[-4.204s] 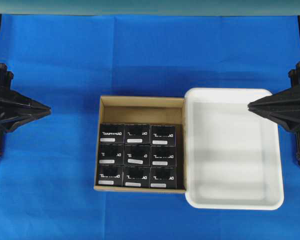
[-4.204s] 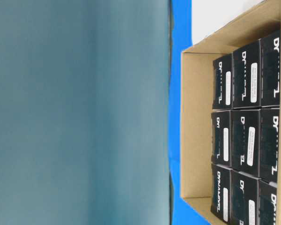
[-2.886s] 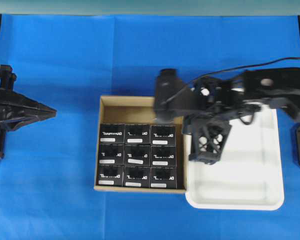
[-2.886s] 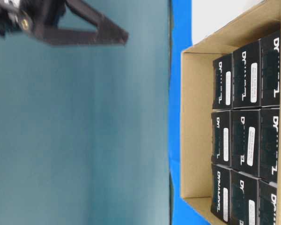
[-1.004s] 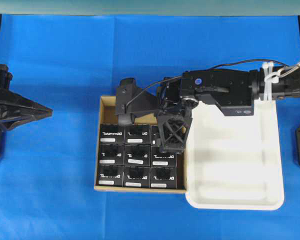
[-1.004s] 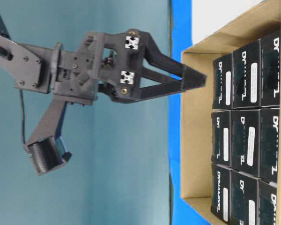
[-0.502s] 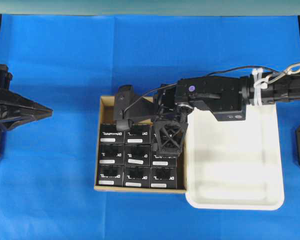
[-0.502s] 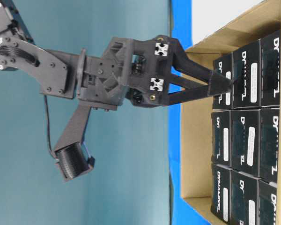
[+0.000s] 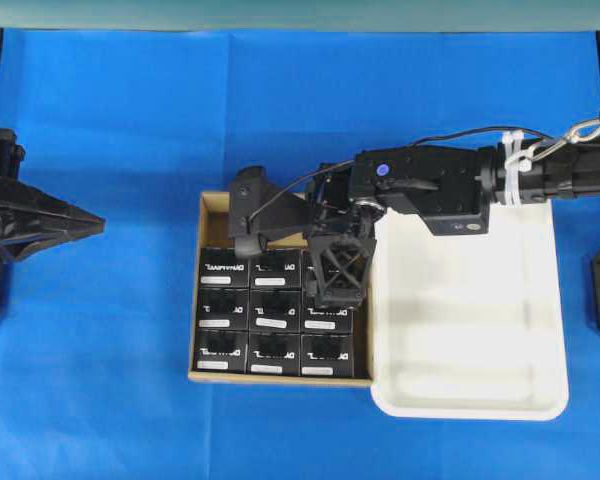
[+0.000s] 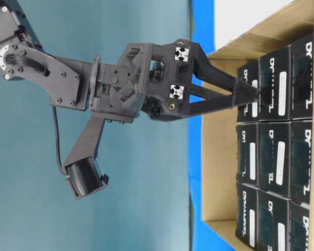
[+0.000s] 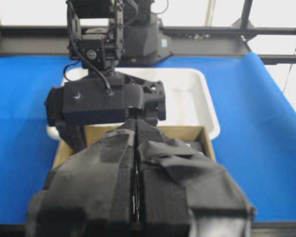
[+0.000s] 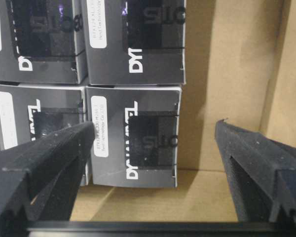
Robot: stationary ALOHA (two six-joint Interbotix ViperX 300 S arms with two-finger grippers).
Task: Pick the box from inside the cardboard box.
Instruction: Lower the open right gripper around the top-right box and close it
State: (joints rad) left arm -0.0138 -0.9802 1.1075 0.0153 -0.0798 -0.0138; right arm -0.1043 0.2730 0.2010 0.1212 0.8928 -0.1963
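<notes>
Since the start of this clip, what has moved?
The right gripper swung in from the tray side and lowered, jaws open, over the corner small black box in the shallow brown cardboard box. Nothing gripped. All boxes, white plastic tray and left gripper stayed put.

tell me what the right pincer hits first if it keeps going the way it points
Probably the black box in the carton's back right corner: the open right pincer straddles it, though one finger may meet the neighbouring box first.
</notes>
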